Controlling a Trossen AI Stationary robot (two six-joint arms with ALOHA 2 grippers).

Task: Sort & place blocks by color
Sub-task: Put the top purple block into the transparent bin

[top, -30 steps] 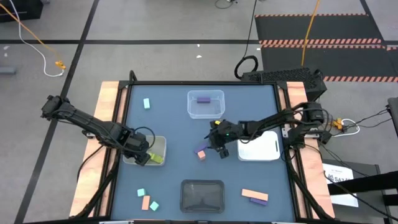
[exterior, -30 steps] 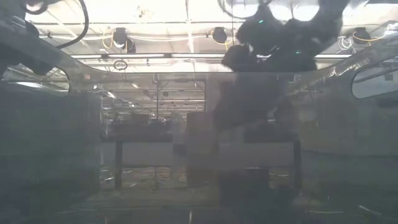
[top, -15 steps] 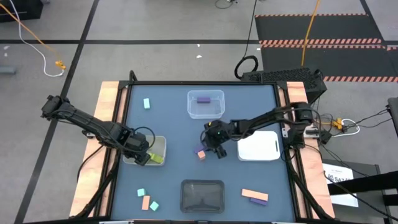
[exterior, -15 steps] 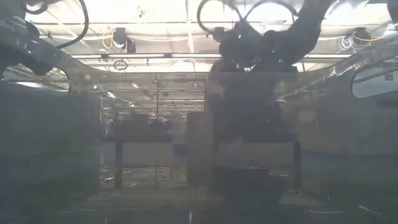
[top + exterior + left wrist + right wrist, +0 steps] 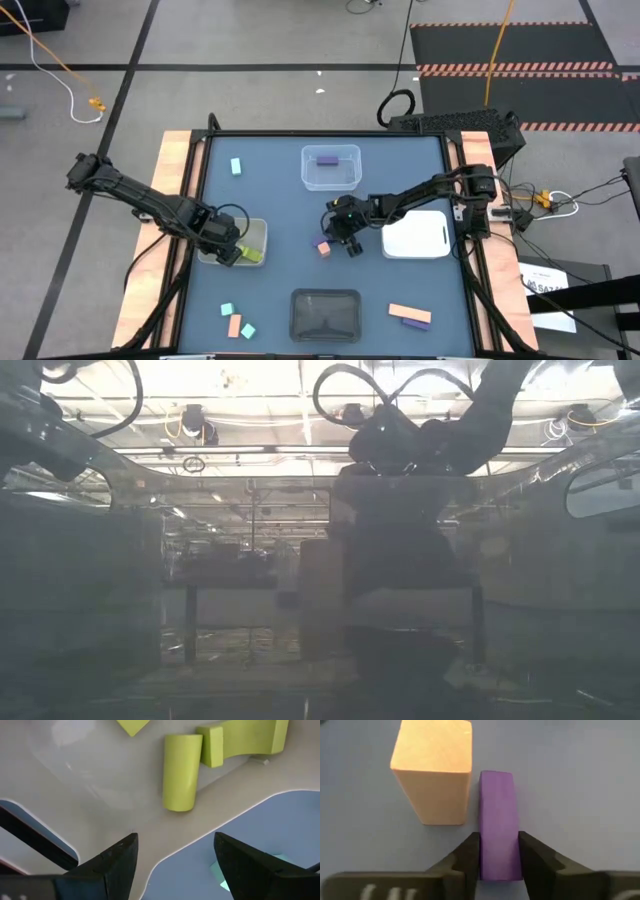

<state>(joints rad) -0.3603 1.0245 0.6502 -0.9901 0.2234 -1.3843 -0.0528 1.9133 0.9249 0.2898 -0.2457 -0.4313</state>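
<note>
A small purple block [image 5: 498, 815] lies on the blue table next to a salmon-orange block [image 5: 433, 774], near the table's middle [image 5: 322, 243]. My right gripper [image 5: 338, 238] [image 5: 499, 857] is shut on the purple block. My left gripper [image 5: 240, 254] [image 5: 175, 862] hangs open over the near corner of the translucent tray [image 5: 258, 232] at the table's left. Several yellow-green blocks [image 5: 182, 770] lie on that tray's floor. My right gripper pinches the purple block's two long sides [image 5: 490, 851] between its two fingers, at the end nearest the gripper. The fingers come from above and run along the block. The block lies flat on the table, right beside the orange block.
A clear tray [image 5: 350, 180] at the far middle holds a purple block [image 5: 326, 159]. A white tray [image 5: 415, 238] lies on the right and a black tray [image 5: 325, 315] at the near middle. Loose cyan, orange and purple blocks lie near the far left [image 5: 236, 166], near left [image 5: 234, 326] and near right [image 5: 410, 315].
My right gripper has moved down to the table and now grips the purple block. The blocks have stayed in place.
</note>
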